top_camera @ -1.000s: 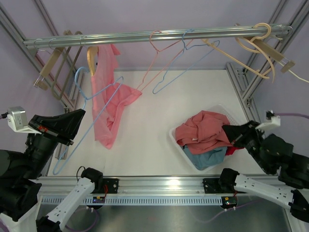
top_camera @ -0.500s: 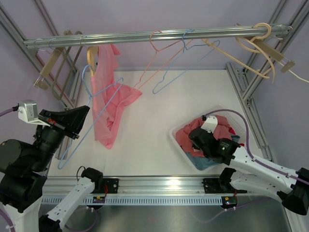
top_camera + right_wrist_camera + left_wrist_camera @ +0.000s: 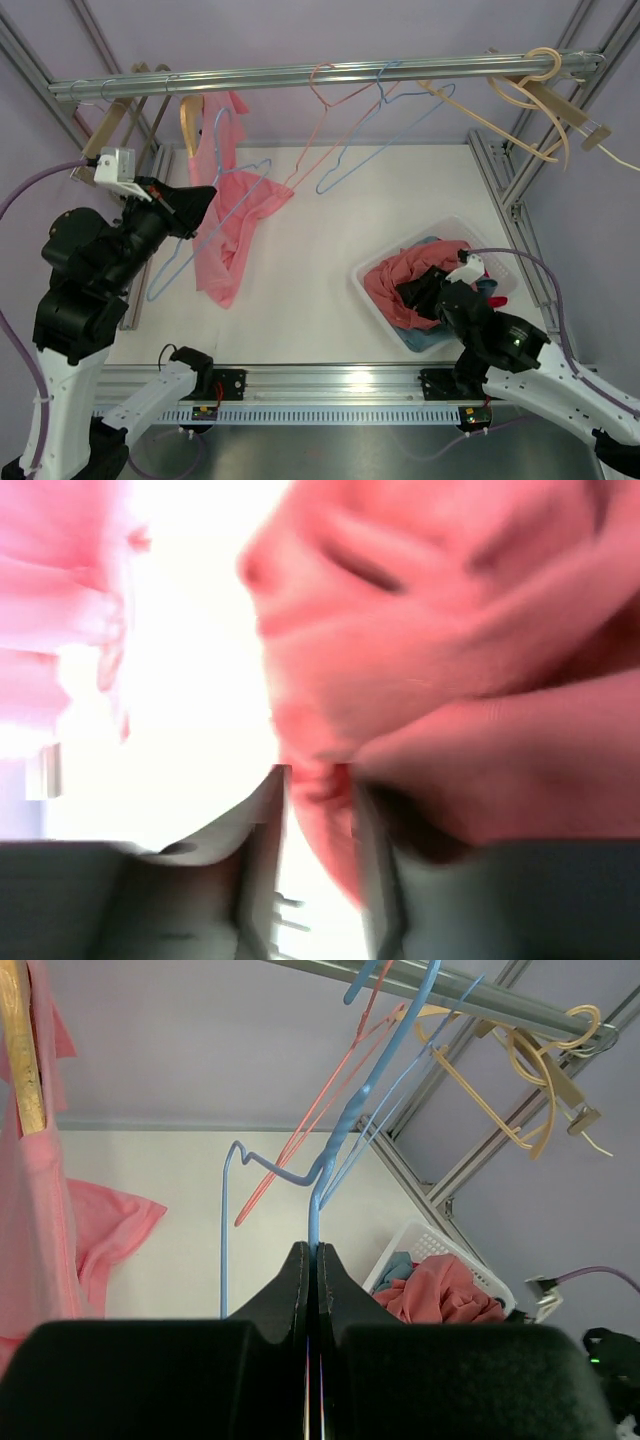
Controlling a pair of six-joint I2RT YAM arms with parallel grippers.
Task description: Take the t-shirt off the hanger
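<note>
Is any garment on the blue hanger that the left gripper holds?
No, the blue hanger in the left gripper is bare wire; the pink t-shirt hangs from a wooden hanger.

Lilac walls (image 3: pixel 300 30) enclose a white tabletop (image 3: pixel 400 220), seemingly evenly lit.

Pink t-shirt (image 3: pixel 225 240), blue hanger (image 3: pixel 346 1125), white basket (image 3: pixel 415 1243), pink and blue clothes (image 3: pixel 395 280)

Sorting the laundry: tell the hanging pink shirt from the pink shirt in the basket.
The hanging shirt drapes long from a wooden hanger; the basket shirt lies crumpled. The hanging shirt is lighter pink, the basket shirt a deeper salmon. Both are pinkish cloth.
</note>
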